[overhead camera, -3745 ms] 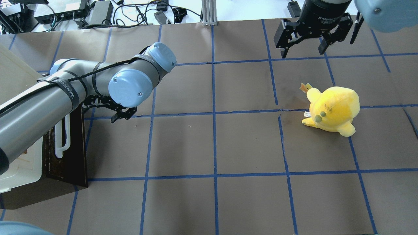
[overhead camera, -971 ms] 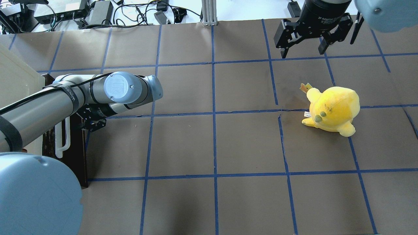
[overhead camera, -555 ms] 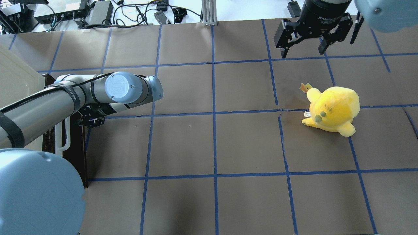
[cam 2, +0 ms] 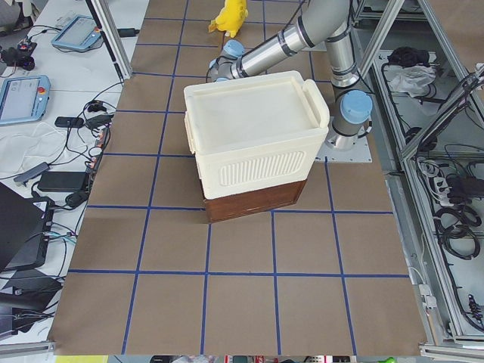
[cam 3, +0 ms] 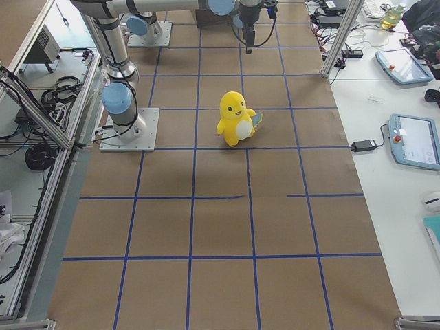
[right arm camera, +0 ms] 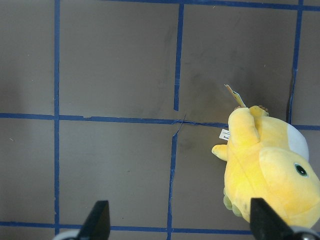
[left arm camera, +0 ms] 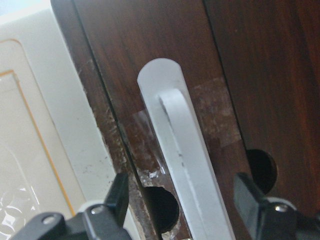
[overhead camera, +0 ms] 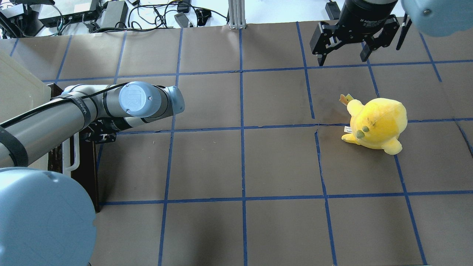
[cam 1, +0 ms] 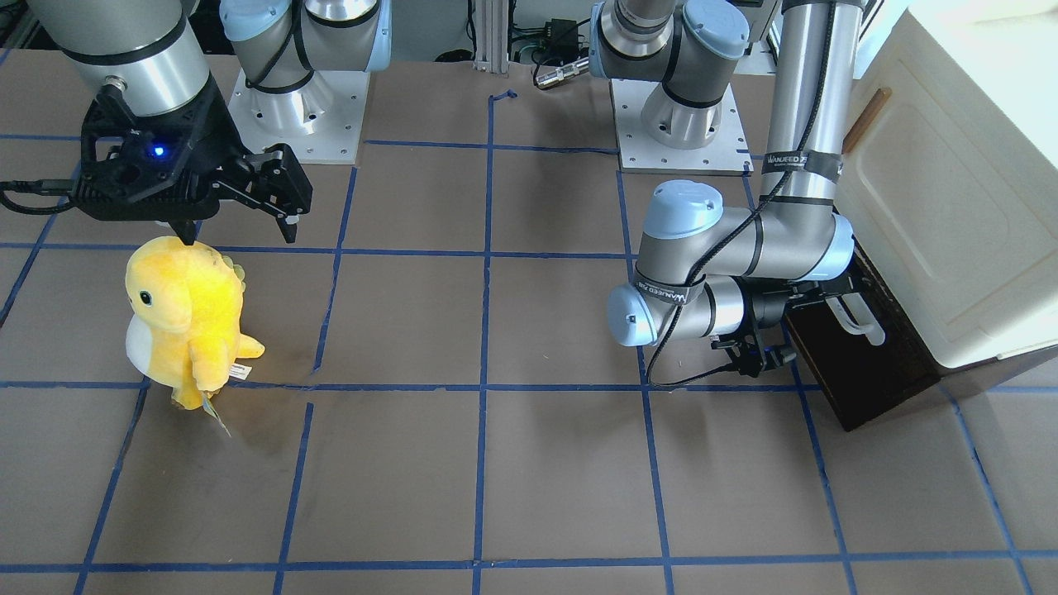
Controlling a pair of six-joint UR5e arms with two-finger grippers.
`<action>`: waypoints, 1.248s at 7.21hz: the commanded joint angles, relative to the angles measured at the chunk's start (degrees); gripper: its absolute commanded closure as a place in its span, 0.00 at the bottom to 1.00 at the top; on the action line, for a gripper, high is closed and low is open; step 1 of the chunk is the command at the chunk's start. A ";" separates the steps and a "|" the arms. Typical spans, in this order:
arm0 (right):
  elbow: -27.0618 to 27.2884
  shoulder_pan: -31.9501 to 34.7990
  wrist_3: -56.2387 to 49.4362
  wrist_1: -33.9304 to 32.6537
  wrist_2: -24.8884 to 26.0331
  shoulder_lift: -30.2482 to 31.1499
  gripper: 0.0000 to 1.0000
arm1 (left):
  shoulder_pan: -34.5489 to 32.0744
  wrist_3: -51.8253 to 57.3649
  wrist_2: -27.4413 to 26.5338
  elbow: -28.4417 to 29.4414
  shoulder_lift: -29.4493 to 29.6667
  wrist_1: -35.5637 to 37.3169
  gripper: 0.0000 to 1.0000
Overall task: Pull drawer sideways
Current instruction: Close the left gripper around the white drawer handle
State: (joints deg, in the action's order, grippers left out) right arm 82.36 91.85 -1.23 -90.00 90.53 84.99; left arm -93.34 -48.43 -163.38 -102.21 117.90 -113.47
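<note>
Left gripper (left arm camera: 182, 202) finally lined up on the drawer (cam 1: 860, 372)
It swung in off the open desk (overhead camera: 258, 166) over the last few seconds. Fingers (left arm camera: 119, 197) are wide, one each side of the white handle (left arm camera: 175, 145), nothing clamped yet. Drawer's at the desk's left end, under the cream cabinet (cam 1: 950, 207).

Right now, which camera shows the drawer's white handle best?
The left wrist camera: the white handle fills it, framed by the open left claw. Overhead and front views show only parts beside the arm; side views miss it.

Brown gridded table (overhead camera: 281, 162), yellow plush toy (overhead camera: 377, 123), cream cabinet (cam 1: 950, 207)
</note>
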 commanded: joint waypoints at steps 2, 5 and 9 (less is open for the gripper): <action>0.00 0.00 0.00 0.00 0.00 0.00 0.00 | -0.09 -0.09 0.17 0.00 0.22 0.09 0.43; 0.00 0.00 0.00 0.00 0.00 0.00 0.00 | -0.09 0.18 0.34 -0.09 0.49 1.58 0.44; 0.00 0.00 -0.09 0.00 0.00 0.00 0.00 | -0.09 0.00 0.52 -0.36 0.49 1.67 0.58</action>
State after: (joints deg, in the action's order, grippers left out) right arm 82.35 91.85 -1.25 -90.00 90.53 84.99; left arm -93.43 -48.38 -162.91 -102.50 118.36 -111.84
